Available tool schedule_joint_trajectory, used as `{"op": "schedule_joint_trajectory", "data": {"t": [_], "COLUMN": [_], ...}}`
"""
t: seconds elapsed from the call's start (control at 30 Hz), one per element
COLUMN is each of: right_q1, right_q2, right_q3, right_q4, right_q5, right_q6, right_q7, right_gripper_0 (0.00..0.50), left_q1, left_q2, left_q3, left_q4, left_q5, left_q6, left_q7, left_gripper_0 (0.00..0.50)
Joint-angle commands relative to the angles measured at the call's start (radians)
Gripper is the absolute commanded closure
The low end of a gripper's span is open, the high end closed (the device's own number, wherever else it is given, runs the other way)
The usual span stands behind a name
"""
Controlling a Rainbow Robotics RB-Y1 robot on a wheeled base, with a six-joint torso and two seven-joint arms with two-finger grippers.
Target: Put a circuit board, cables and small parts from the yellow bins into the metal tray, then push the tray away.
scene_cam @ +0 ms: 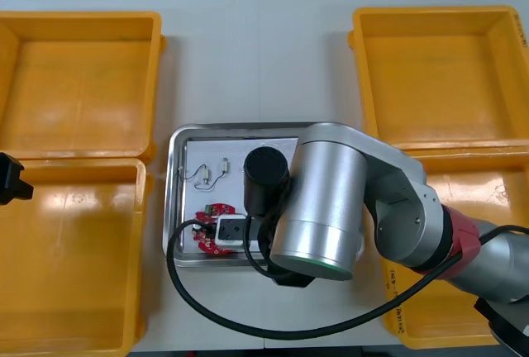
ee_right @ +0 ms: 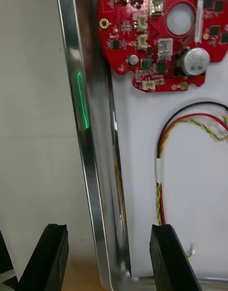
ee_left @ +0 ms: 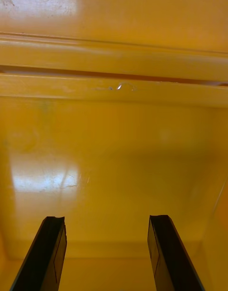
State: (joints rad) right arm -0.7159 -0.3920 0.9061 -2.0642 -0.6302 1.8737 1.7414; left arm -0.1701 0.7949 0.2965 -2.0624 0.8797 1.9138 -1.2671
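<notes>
Four yellow bins on the worktop, as I count them from the front view: left far (scene_cam: 78, 84), left near (scene_cam: 70, 258), right far (scene_cam: 438, 76), right near (scene_cam: 488, 188).

One metal tray (scene_cam: 178, 200) between them, white inside. Contents:
- one round red circuit board (scene_cam: 213, 226) (ee_right: 156, 34), lying flat near the tray's left wall;
- one red and yellow cable (ee_right: 190, 125), with a black strand running alongside it, curving over the white floor between the board and my right fingers;
- one thin wire with pale ends (scene_cam: 208, 177), beyond the board in the front view. I cannot tell whether it is that same cable.

Two grippers:
- right gripper (ee_right: 109, 258), fingers (ee_right: 47, 258) wide apart, astride the tray's shiny rim (ee_right: 95, 129) close to a corner. One finger is over the worktop, the other over the tray floor. They grip nothing.
- left gripper (ee_left: 107, 258) (scene_cam: 10, 179), at the worktop's left edge where the two left bins meet. Its fingers (ee_left: 47, 253) are wide apart over a bin floor.
</notes>
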Motion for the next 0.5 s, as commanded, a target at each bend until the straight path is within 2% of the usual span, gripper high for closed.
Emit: {"op": "schedule_joint_trajectory", "data": {"t": [0.03, 0.3, 0.5], "right_q1": [-0.036, -0.039, -0.045], "right_q2": [0.035, 0.044, 0.051], "right_q3": [0.037, 0.093, 0.120], "right_q4": [0.030, 0.091, 0.099], "right_q5": [0.004, 0.037, 0.047], "right_q6": [-0.045, -0.133, -0.143], "right_q7": [0.038, 0.067, 0.084], "right_gripper_0": [0.000, 0.000, 0.000], "left_q1": [0.020, 0.020, 0.020], "left_q2": [0.049, 0.049, 0.049], "left_q3": [0.032, 0.033, 0.041], "left_q4": [-0.031, -0.030, -0.031], "left_q5": [0.007, 0.010, 0.010], "left_q6": [0.006, 0.006, 0.006], "left_q7": [-0.106, -0.110, -0.110], "left_gripper_0": [0.000, 0.000, 0.000]}}
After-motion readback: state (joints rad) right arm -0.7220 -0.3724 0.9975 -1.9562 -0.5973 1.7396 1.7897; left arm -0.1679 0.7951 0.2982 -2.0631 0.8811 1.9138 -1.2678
